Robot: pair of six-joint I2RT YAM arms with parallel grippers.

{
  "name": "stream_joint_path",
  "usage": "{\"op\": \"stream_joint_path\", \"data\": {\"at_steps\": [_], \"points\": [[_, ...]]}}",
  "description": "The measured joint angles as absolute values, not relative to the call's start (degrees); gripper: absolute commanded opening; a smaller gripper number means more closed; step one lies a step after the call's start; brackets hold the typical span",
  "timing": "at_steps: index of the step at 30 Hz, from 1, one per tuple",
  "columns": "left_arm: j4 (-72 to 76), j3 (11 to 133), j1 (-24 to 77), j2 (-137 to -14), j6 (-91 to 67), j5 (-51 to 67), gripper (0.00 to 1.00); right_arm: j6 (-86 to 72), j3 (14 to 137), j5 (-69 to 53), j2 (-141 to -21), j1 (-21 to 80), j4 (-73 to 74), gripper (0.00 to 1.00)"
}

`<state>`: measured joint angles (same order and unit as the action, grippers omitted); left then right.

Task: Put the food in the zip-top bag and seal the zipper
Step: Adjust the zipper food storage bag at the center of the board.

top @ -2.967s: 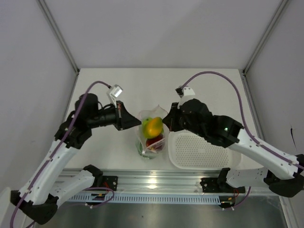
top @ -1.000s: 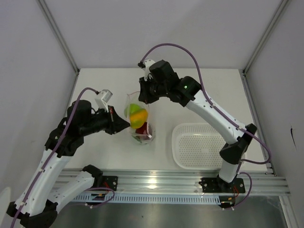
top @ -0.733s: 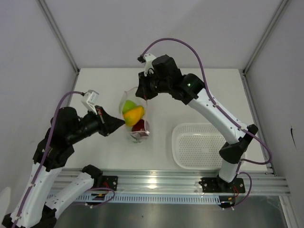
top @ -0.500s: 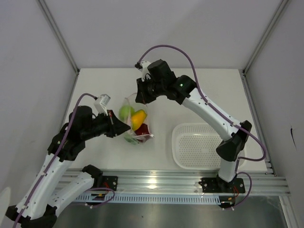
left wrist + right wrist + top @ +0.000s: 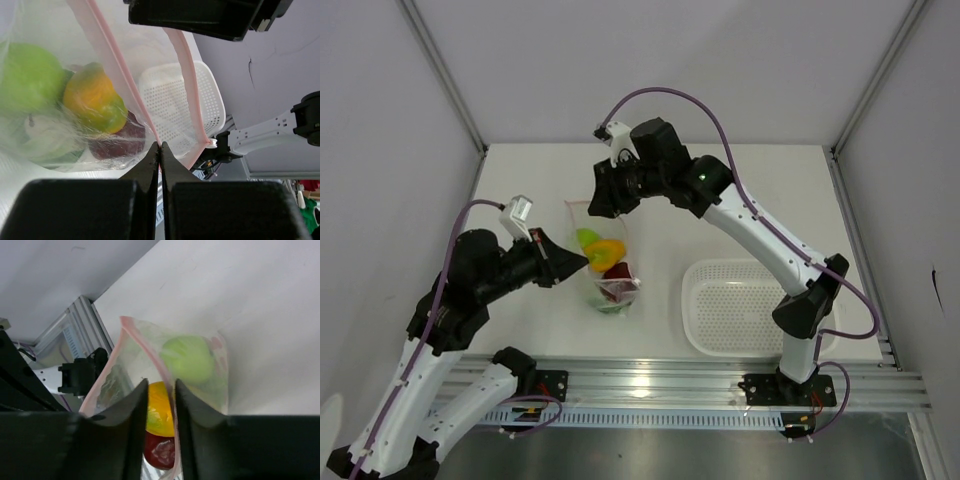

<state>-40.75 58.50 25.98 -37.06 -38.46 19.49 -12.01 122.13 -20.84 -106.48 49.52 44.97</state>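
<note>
The zip-top bag (image 5: 601, 262) stands on the table with its mouth up and open. Through it show the green apple (image 5: 27, 75), the yellow-orange fruit (image 5: 92, 100), the dark red apple (image 5: 115, 146) and pale leafy food (image 5: 42, 140). My left gripper (image 5: 582, 262) is shut on the near zipper strip (image 5: 125, 85); its fingers meet on it in the left wrist view (image 5: 159, 146). My right gripper (image 5: 601, 200) is over the bag's far end. Its fingers stand a narrow gap apart in the right wrist view (image 5: 161, 385), with the pink zipper (image 5: 150, 352) running between them.
The white perforated basket (image 5: 750, 310) sits at the right near the table's front edge and also shows in the left wrist view (image 5: 207, 95). The metal rail (image 5: 650, 380) runs along the front. The back wall is close behind the right arm.
My right gripper has moved left along the bag's top edge. The bag has shifted a little left and turned, and my left gripper has kept its hold on the strip.
</note>
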Motion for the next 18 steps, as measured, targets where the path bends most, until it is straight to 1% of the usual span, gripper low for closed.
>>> {"op": "stream_joint_path", "data": {"at_steps": [1,2,3,5,6,7,9,11,14,18], "points": [[-40.38,58.50,25.98,-37.08,-39.05,19.05,0.01,-11.84,122.13,-20.97,-106.48,49.56,44.49,0.46],[-40.14,58.50,25.98,-37.08,-39.40,18.39,0.01,-11.70,122.13,-21.06,-106.48,49.63,44.05,0.60],[-40.07,58.50,25.96,-37.08,-39.77,17.80,0.01,-11.62,122.13,-21.04,-106.45,49.65,43.79,0.64],[-39.97,58.57,25.96,-36.99,-40.53,16.73,0.01,-10.85,122.13,-20.56,-106.37,49.71,43.77,0.80],[-39.90,58.61,25.96,-36.99,-40.75,16.45,0.01,-10.66,122.02,-19.94,-106.08,49.80,43.77,0.82],[-39.86,58.61,25.96,-36.99,-41.06,16.12,0.01,-10.26,121.64,-19.18,-105.56,49.89,43.77,0.95],[-39.70,58.61,25.96,-36.99,-41.58,15.55,0.01,-10.09,119.79,-17.15,-103.37,50.22,43.79,0.99],[-39.46,58.61,25.96,-36.99,-42.02,15.16,0.01,-10.04,115.13,-15.14,-99.13,50.50,42.17,0.99],[-39.29,58.61,25.96,-37.12,-42.15,15.16,0.01,-10.90,104.16,-12.40,-88.82,51.66,38.63,0.99],[-38.68,58.72,25.96,-37.54,-42.15,15.16,0.00,-12.27,86.41,-7.92,-72.69,56.69,31.77,0.99]]}}
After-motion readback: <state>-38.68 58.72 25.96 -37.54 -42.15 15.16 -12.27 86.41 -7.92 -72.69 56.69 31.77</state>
